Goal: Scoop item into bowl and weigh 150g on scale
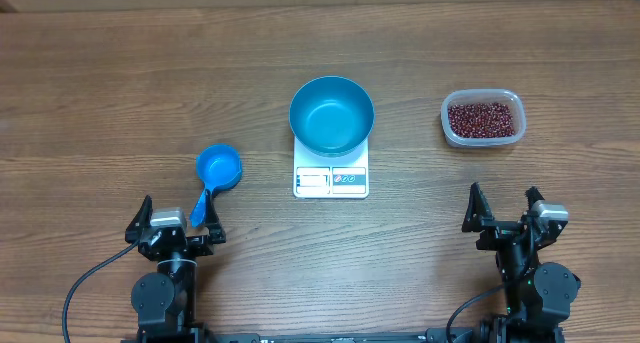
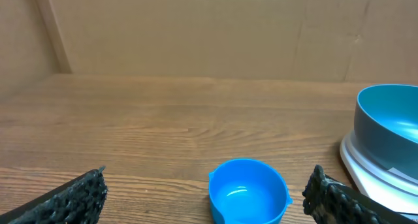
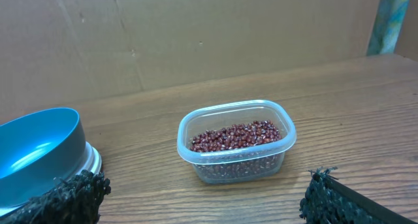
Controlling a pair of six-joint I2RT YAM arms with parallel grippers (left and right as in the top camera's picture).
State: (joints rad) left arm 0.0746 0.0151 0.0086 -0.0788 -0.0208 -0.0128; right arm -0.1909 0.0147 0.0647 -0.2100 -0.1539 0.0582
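Bowl (image 1: 332, 115) sat upright on the scale (image 1: 331, 180), mid table (image 1: 100, 73). It covered the far part of the scale's top. The display and button strip showed on the near edge, facing the arms. The reading was too small to make out. The bowl's inside showed plain blue.

Beans (image 1: 484, 119) lay in a clear tub (image 1: 447, 118), right of the scale and well apart from it. They formed a loose, deep layer across the tub floor. The tub was upright, out in front of the right gripper (image 1: 503, 198), not touching it.

Scoop (image 1: 218, 168) lay left of the scale, near but apart, with the cup facing up. Its handle pointed back toward the left gripper (image 1: 178, 215). In the overhead view the handle end showed beside that gripper's finger nearer the scale. Could not tell if they touched.

Left gripper was raised at the near edge, fingers spread wide, gripping nothing. In the left wrist view the scoop cup sat in the gap ahead, with the bowl and scale at far right.

Right gripper was also raised at the near edge, fingers spread wide, gripping nothing. In the right wrist view the tub sat centred ahead, with the bowl edge at left.
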